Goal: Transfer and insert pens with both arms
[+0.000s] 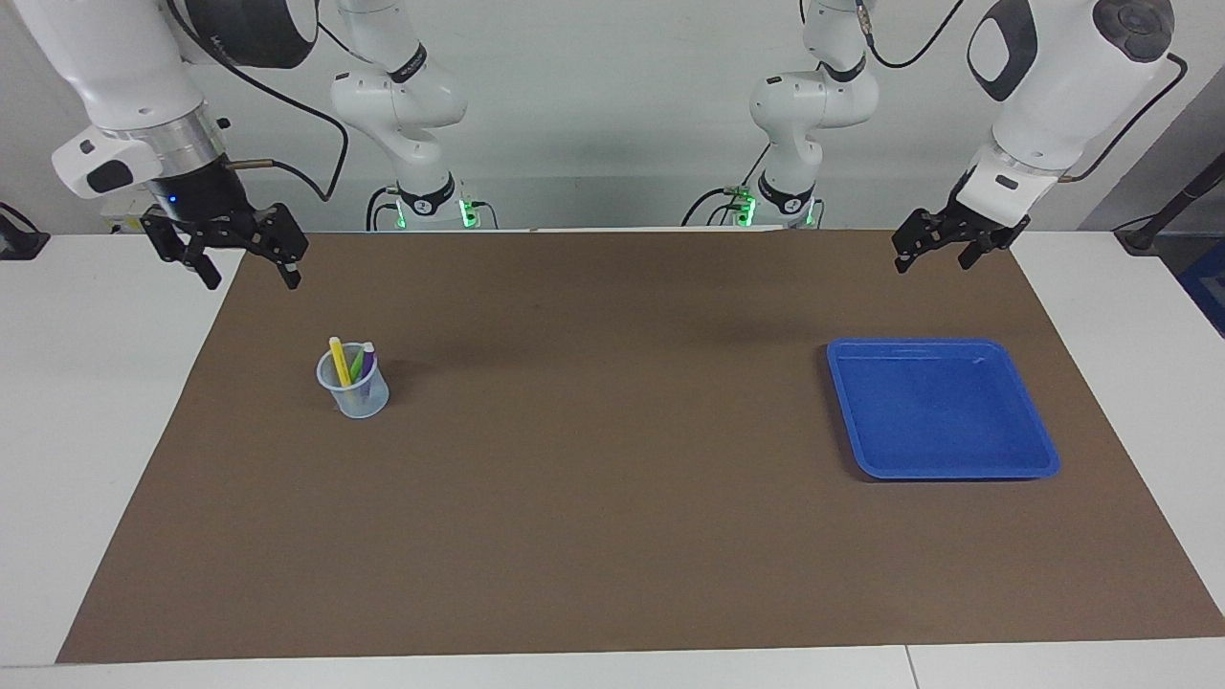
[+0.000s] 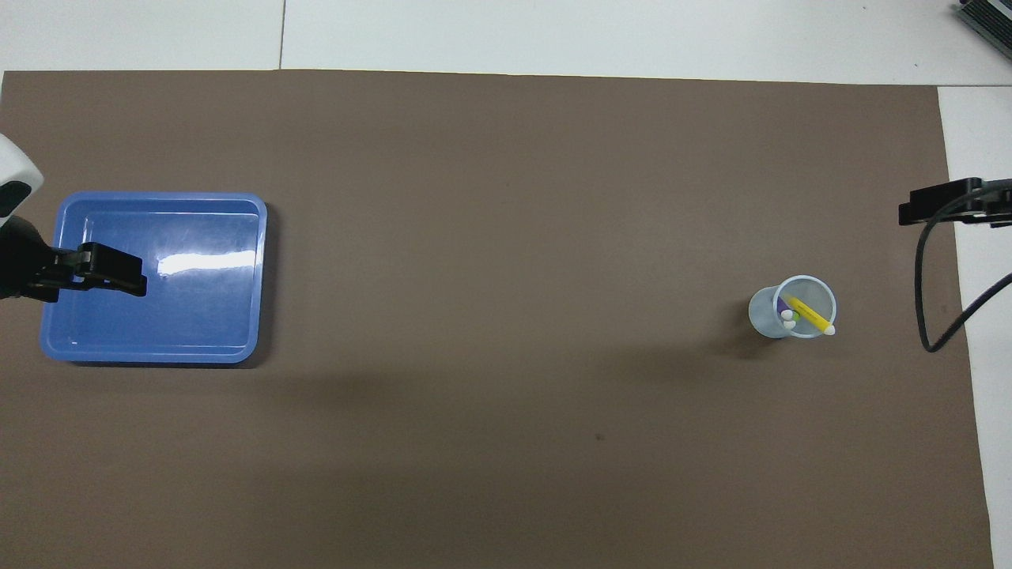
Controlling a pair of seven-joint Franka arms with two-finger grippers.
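Nearest us, three light, slippery pens [image 1: 349, 364] stand in a clear cup [image 1: 354, 388], well apart from our right gripper [image 1: 247, 270], whose fingers are spread; left gripper [image 1: 943, 249], likewise spread, waits. We'd pinch mid-barrel.

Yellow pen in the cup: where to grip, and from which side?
Grip the yellow pen on its upper shaft just above the cup rim, coming from above. It leans highest of the three, capped end up, with the purple and green pens close beside it.
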